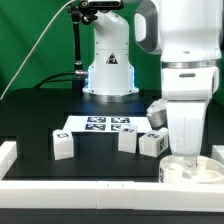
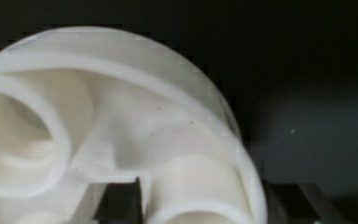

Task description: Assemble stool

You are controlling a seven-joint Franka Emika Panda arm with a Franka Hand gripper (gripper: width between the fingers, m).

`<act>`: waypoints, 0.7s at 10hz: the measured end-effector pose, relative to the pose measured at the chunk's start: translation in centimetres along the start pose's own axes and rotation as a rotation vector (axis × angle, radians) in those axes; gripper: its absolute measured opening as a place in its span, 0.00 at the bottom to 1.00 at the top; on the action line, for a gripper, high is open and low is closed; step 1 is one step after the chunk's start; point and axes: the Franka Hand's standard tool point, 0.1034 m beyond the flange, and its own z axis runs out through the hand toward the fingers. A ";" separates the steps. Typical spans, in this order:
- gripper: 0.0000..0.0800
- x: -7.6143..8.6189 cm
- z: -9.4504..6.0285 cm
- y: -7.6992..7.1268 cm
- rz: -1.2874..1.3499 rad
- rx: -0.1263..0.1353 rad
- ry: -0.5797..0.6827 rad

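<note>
Black counter (image 1: 40, 115), green curtain behind: the stool's round seat (image 1: 172, 172) sat at the near corner on the exterior view's right, just beside the white border rails (image 1: 80, 190). The gripper (image 1: 188, 157) was clamped on its wall (fingers (image 2: 119, 202) pressed either side, the wrist view showed). Block legs (image 1: 62, 145) stood near the marker board (image 1: 95, 124).
</note>
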 end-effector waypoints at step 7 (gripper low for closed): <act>0.79 0.5 -1.5 -0.1 0.005 -0.005 -0.004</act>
